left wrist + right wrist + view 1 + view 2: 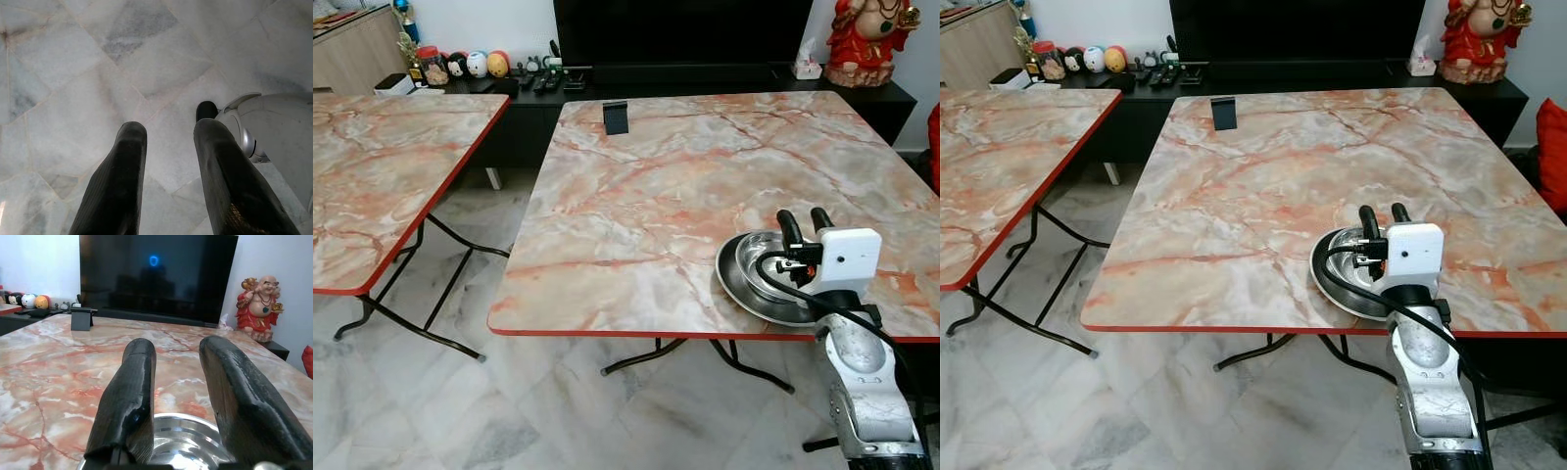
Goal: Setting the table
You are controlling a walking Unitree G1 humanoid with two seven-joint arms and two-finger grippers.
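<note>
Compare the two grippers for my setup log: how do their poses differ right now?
The right gripper is raised over the steel plate on the marble table; the left gripper hangs over the floor. Right points forward, left downward. Both are open and empty.

My right arm reaches forward; my left hangs down.

My right claw (806, 221) points ahead and slightly up, its two black fingers (128, 396) parted with a clear gap, the white wrist camera box just behind them and silver forearm below. My left claw (168, 181) points downward, fingers likewise spread apart.
</note>
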